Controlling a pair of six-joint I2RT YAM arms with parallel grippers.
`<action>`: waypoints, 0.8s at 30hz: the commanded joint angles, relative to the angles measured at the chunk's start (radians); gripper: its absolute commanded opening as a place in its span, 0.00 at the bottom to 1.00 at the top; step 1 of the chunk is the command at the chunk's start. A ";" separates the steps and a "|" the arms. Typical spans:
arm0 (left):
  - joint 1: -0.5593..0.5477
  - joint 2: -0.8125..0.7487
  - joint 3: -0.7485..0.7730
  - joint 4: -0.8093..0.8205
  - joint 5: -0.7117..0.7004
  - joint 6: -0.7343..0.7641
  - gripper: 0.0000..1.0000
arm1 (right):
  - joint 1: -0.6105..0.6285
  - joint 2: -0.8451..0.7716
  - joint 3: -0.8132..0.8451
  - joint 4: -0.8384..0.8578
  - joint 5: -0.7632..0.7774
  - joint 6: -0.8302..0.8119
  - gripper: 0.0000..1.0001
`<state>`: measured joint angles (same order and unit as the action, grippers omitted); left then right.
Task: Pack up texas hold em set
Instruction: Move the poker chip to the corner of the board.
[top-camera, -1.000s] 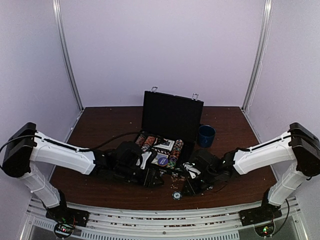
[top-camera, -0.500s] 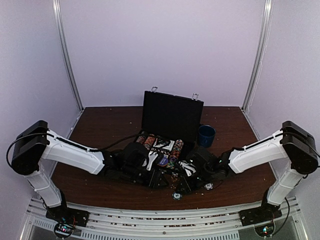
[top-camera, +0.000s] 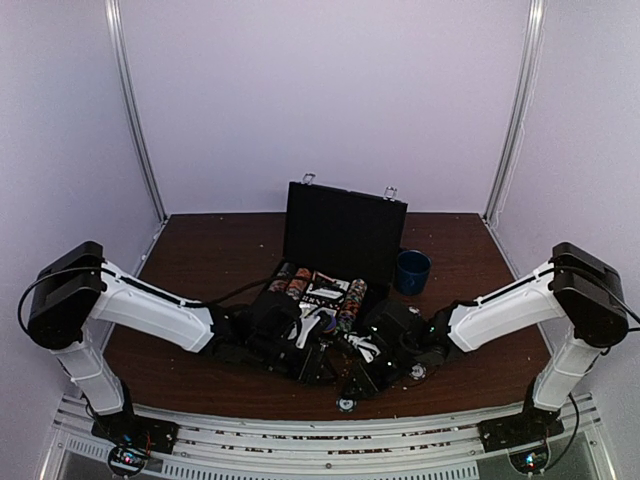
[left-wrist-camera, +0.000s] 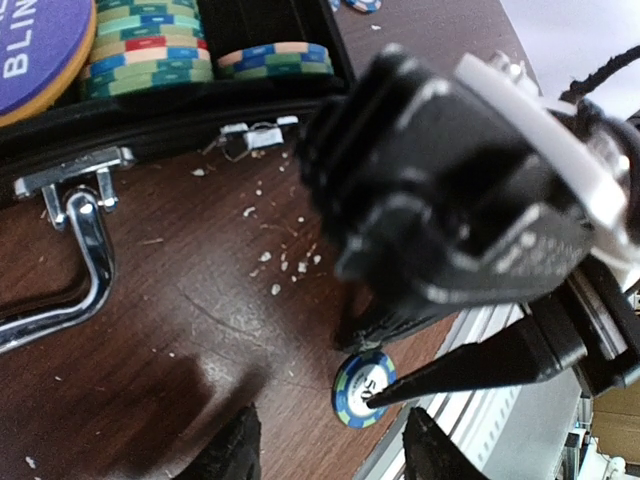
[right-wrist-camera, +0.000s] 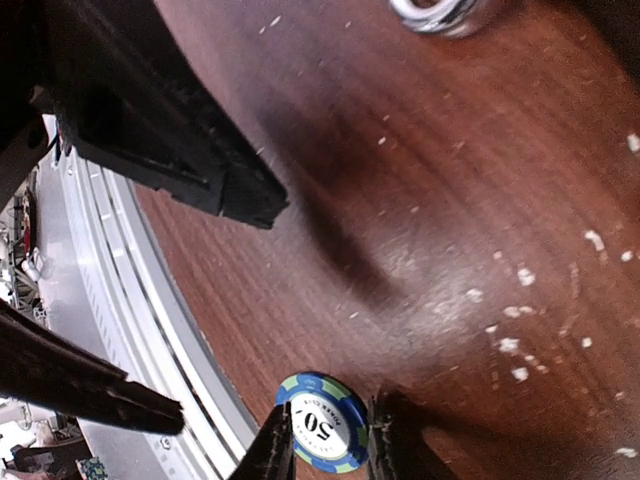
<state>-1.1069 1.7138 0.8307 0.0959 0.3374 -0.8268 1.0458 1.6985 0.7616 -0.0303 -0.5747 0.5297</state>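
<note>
Packing seems well along, chip stacks (left-wrist-camera: 150, 50) sitting in the open briefcase (top-camera: 345, 235), but one loose chip (right-wrist-camera: 322, 420) lies on the desk (top-camera: 200, 250) in front of the briefcase, bracketed by the right hand (right-wrist-camera: 328, 445), whose grip I cannot tell, while the left hand (left-wrist-camera: 330, 455) hangs released near it.

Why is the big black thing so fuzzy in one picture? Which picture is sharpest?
Left wrist view: the right arm is too close to the lens, so it blurs; the table behind is crisp. Right wrist view: sharpest, the 50 on the blue chip is readable. Top external view: far off, the contents of the case look tiny and murky.
</note>
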 joint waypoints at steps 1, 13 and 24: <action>-0.011 0.013 0.015 0.022 0.019 0.021 0.50 | 0.024 0.032 -0.038 -0.088 -0.006 -0.009 0.24; -0.025 0.021 0.002 0.022 0.027 0.029 0.50 | 0.057 0.019 -0.042 -0.076 -0.001 0.027 0.24; -0.037 0.020 -0.004 0.023 0.024 0.031 0.50 | 0.084 0.009 -0.052 -0.069 0.014 0.053 0.23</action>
<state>-1.1366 1.7229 0.8303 0.0963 0.3561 -0.8165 1.1114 1.6981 0.7528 -0.0208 -0.5911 0.5636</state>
